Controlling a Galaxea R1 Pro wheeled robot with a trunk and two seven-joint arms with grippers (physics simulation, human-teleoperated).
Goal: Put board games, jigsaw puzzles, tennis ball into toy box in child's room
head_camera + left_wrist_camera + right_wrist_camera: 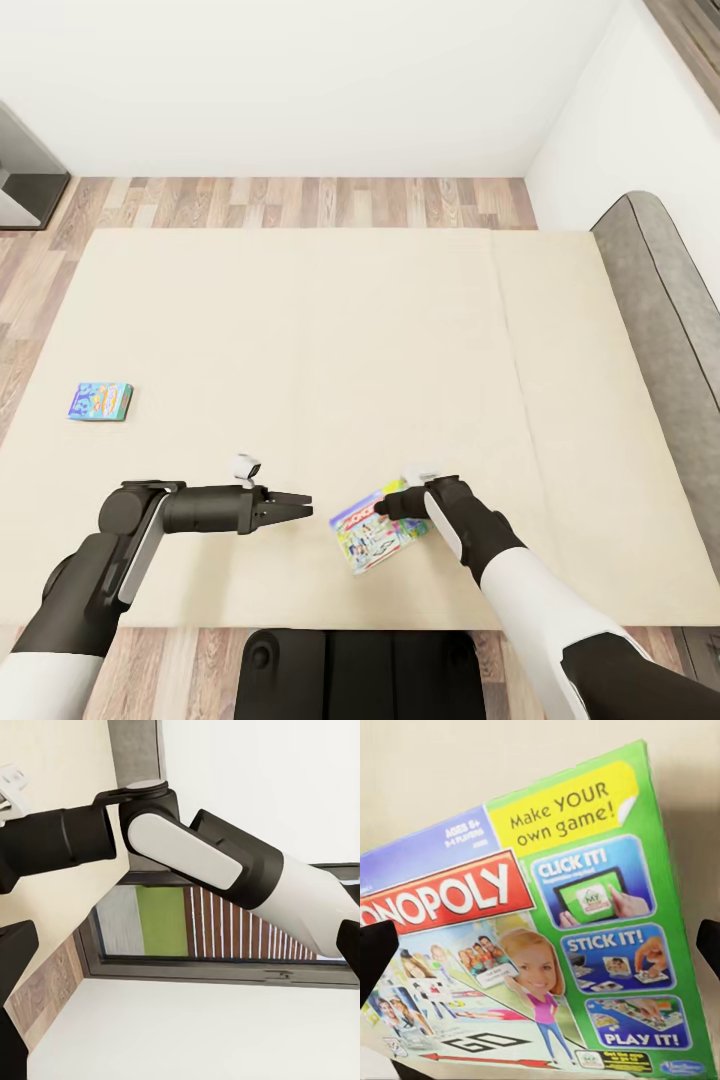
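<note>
A: Where's your right gripper rn?

B: Near edge of the bed, right of centre. You've got it at the right end of the larger board game, the green-edged Monopoly box. Box looks tilted, one end raised off the mattress, but can't say for sure from the head view.

A: Clamped on it?

B: Can't tell. In the right wrist view your dark fingertips show at both sides of the pic w/ the box between them, but whether the pads actually touch the box isn't visible. Head view has the claw over the box's edge, contact hidden.

A: And the left gripper?

B: Over the mattress, just left of the Monopoly box, not touching it. Fingers point right toward the box and stand wide open, nothing between them. Left wrist view looks across at your right forearm w/ a dark-framed window behind it.

A: Other game?

B: Small blue board game lies flat on the mattress, far left side, well apart from both arms. Nothing near it.

A: Surroundings?

B: Wood-plank floor beyond the bed, white wall behind it, grey headboard on the right. Dark cabinet corner at the far left.
</note>
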